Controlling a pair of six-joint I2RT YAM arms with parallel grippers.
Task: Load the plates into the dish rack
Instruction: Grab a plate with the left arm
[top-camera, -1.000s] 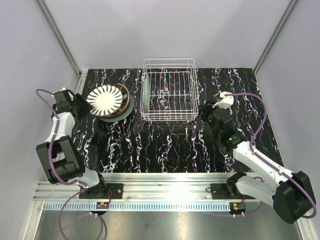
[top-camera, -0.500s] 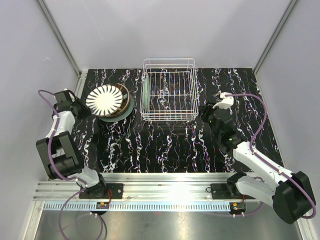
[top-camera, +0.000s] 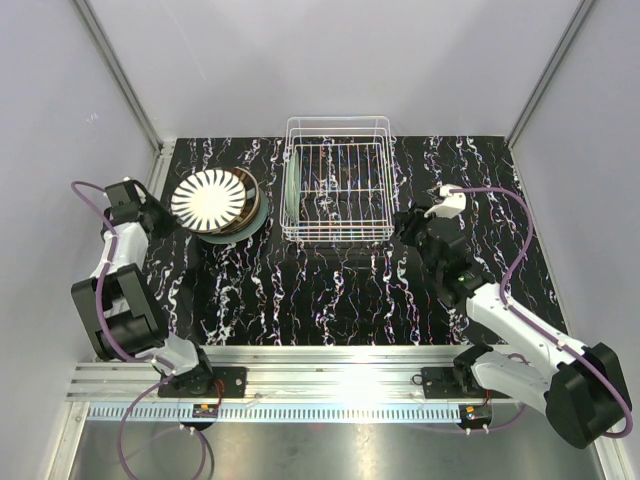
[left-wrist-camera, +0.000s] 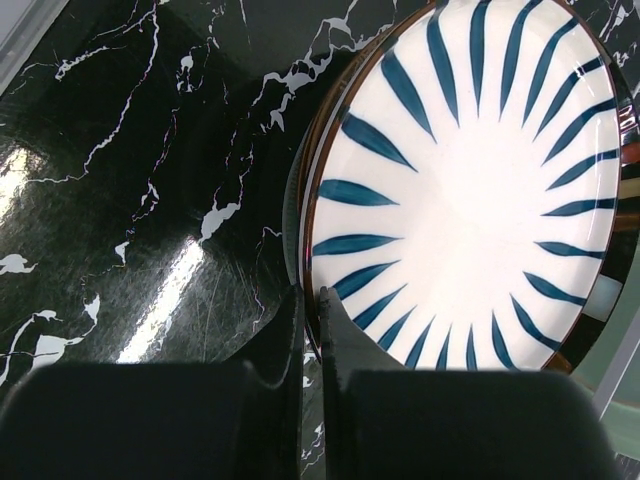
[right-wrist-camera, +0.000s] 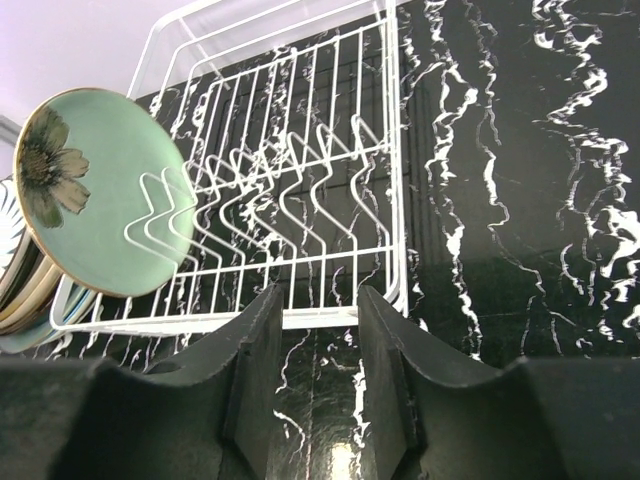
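Left gripper (top-camera: 166, 215) points rightward at the left edge of the stack of plates (top-camera: 222, 208) on the black veined worktop (top-camera: 330, 290). Its arm is folded hard at the elbow near the base, and the forearm climbs along the left margin to a wrist turned in toward the stack. In the left wrist view its fingers (left-wrist-camera: 270, 350) are drawn almost together, with only a thin slit between them. Their tips sit at the brown rim of the top plate, the white plate with dark blue rays (left-wrist-camera: 470, 190). They pinch that rim. Under this striped plate the top view shows a dark plate edge and a pale green one peeking out on the right side of the stack. Right gripper (top-camera: 408, 226) hangs high over the worktop just off the right near corner of the dish rack (top-camera: 338, 185). Its arm stretches from the far right shoulder up and leftward in a long slant, the purple cable looping above it. In the right wrist view its fingers stand apart with bare worktop between them, holding nothing. One pale green plate with a flower motif (right-wrist-camera: 100, 190) stands on edge in the leftmost slot of the rack, leaning against the prongs, while the remaining slots show only white wire.
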